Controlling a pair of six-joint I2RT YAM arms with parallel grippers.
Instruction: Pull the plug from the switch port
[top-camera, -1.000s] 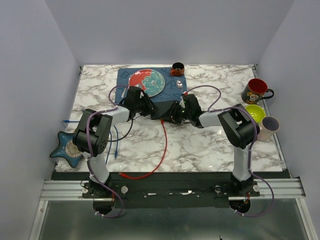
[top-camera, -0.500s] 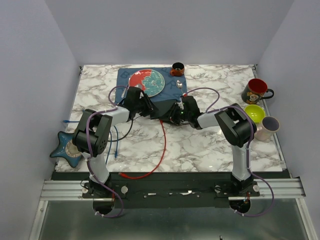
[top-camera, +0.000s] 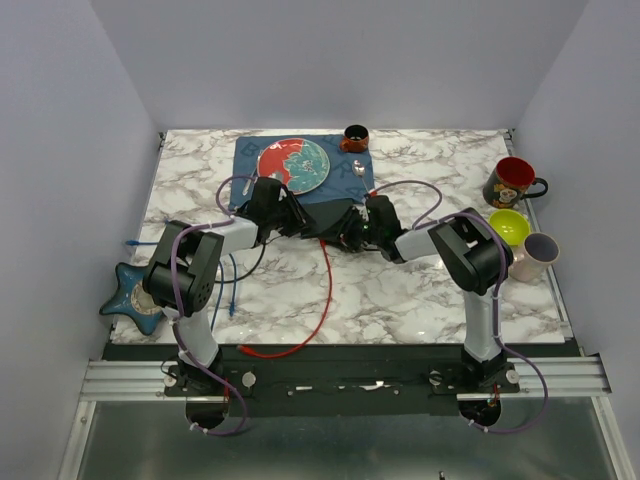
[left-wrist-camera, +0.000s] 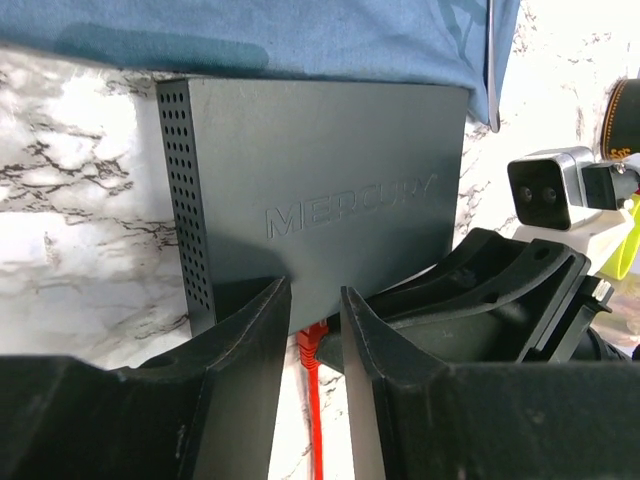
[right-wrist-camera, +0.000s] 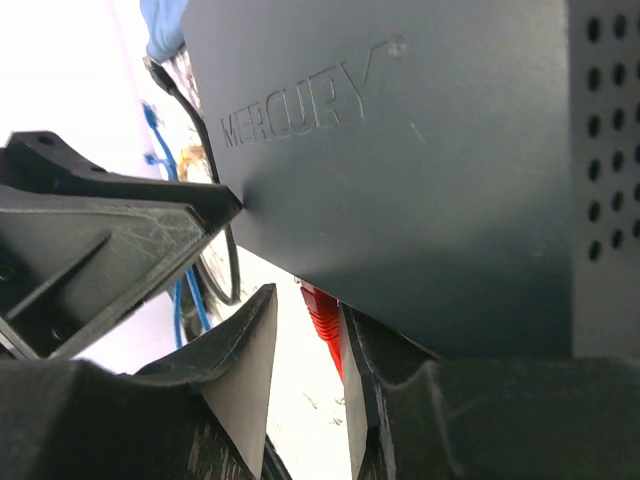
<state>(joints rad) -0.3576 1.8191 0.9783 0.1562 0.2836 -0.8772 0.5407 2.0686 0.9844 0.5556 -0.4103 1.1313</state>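
Note:
The switch (top-camera: 322, 215), a flat dark box marked MERCURY (left-wrist-camera: 330, 200) (right-wrist-camera: 400, 150), lies at the table's middle, against the blue placemat. A red plug (left-wrist-camera: 309, 340) (right-wrist-camera: 322, 310) sits in a socket on its near edge, and its red cable (top-camera: 330, 285) runs toward me. My left gripper (top-camera: 300, 222) (left-wrist-camera: 315, 290) comes from the left, jaws open either side of the plug, tips at the switch's edge. My right gripper (top-camera: 347, 236) (right-wrist-camera: 307, 300) comes from the right, open around the same plug. The plug lies against one finger and apart from the other.
The blue placemat (top-camera: 248, 158) holds a red and teal plate (top-camera: 296, 165), an orange cup (top-camera: 354, 137) and a spoon (top-camera: 360, 169). A red mug (top-camera: 512, 182), a yellow-green bowl (top-camera: 511, 226) and a pale cup (top-camera: 540, 252) stand at the right edge. A blue star (top-camera: 125, 298) and a blue cable (top-camera: 232, 285) lie on the left.
The right gripper has slid a little leftward along the switch's near edge toward the left gripper. The switch has shifted slightly. The plug stays in its socket.

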